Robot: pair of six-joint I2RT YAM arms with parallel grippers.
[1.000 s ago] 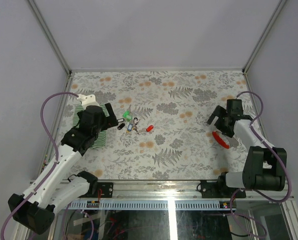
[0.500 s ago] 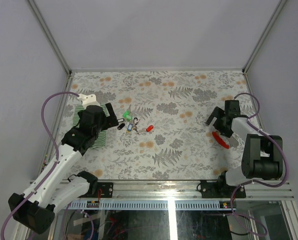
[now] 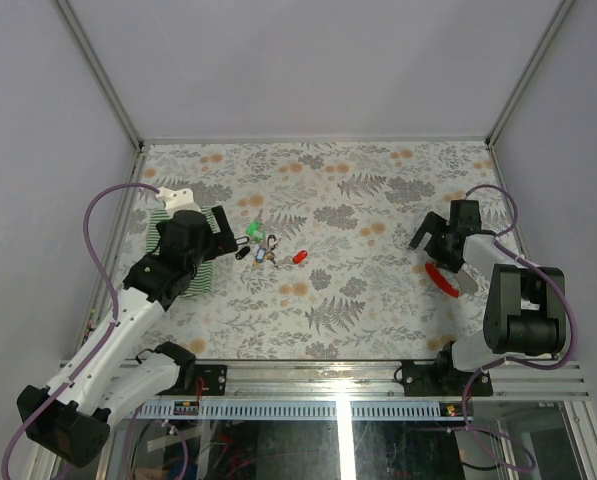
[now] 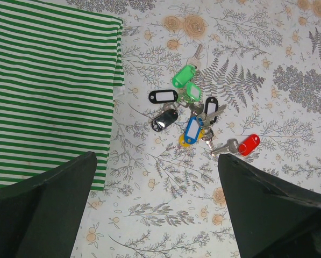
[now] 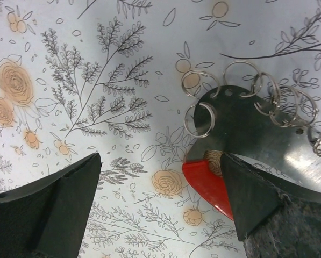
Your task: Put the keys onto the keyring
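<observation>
Left gripper [image 4: 156, 159]: jaws spread wide, empty, hovering above the keys [image 4: 188, 114]. Keys in a tangled heap on the table [image 3: 358, 300], just beside the striped cloth [image 4: 47, 91]; red-tagged key [image 4: 247, 145] lying just off the heap.

Right gripper [image 5: 161, 157]: jaws spread wide too, holding nothing, low over a dark plate [image 5: 246, 134] strung with split rings [image 5: 199, 119], red piece [image 5: 208, 185] at its edge. Keys and rings well apart, on opposite sides of the table.

Risks, as judged:
- Tags overlapping, so likely to lift two or three keys at once, or to drag the whole heap.
- Tiny flat keys on a hard top: apt to skid out of the fingertips, or to get pinched by the tag only and dangle, turning.
- Rings thin and crowded, some overlapping: easy to catch the wrong one or shove the plate aside.
- Easy to drop a key at threading, with a ring to pry open first.
- Cloth edge close enough to snag on the left approach.
</observation>
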